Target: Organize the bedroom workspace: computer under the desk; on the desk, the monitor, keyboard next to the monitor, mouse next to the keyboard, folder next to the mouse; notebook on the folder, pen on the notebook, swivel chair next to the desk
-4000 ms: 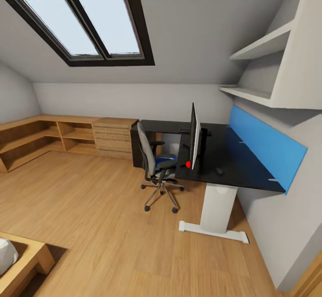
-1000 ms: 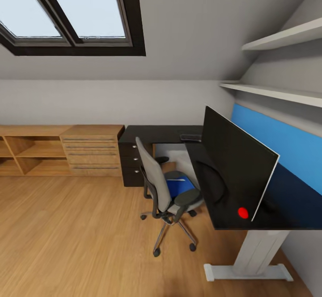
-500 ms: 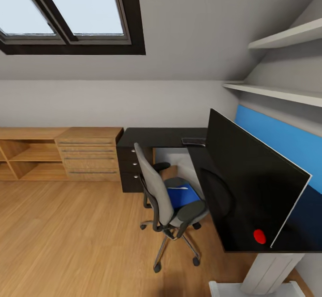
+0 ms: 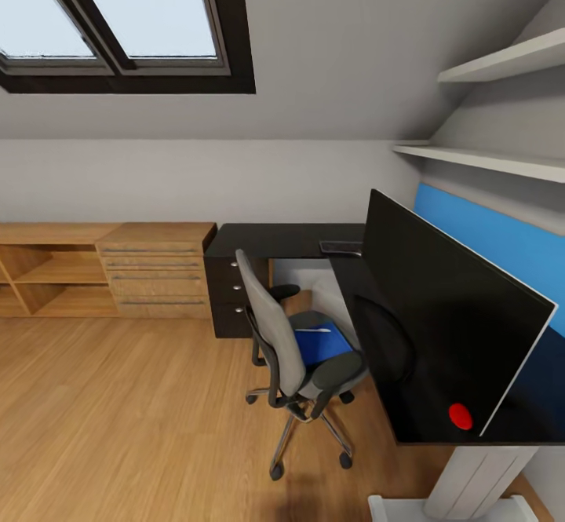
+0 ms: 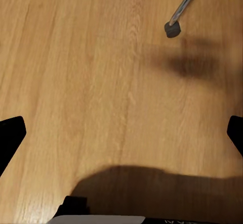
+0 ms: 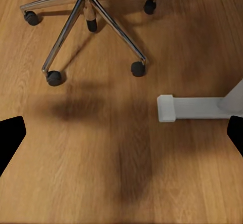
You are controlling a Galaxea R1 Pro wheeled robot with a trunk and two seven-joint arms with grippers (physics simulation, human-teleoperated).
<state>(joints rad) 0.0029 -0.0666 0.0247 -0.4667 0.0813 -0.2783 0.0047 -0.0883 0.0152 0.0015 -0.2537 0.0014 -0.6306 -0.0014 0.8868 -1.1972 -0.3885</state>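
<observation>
I judge the step in hand to be closing on the swivel chair [image 4: 294, 353] to lift the folder [image 4: 323, 344] off its seat, so I should roll in slowly, stop with the seat well within reach, and come at the folder from its open side between the armrests, sliding under a flat edge and not pinching its face. Both my jaws hang spread wide over the floor [image 5: 91, 82], gripping nothing; the right one looks down on the chair's chrome five-star base [image 6: 88, 16] and the white foot of the desk's pedestal [image 6: 190, 107]. The folder is flat, bright blue and probably slick, with a thin whitish stick on it that may be the pen [image 4: 312, 330]. The seat is grey padding, the floor warm wood plank. The monitor [image 4: 447, 326] stands glossy black on the matte black tabletop [image 4: 275, 238], the keyboard [image 4: 341, 247] at its far end.
</observation>
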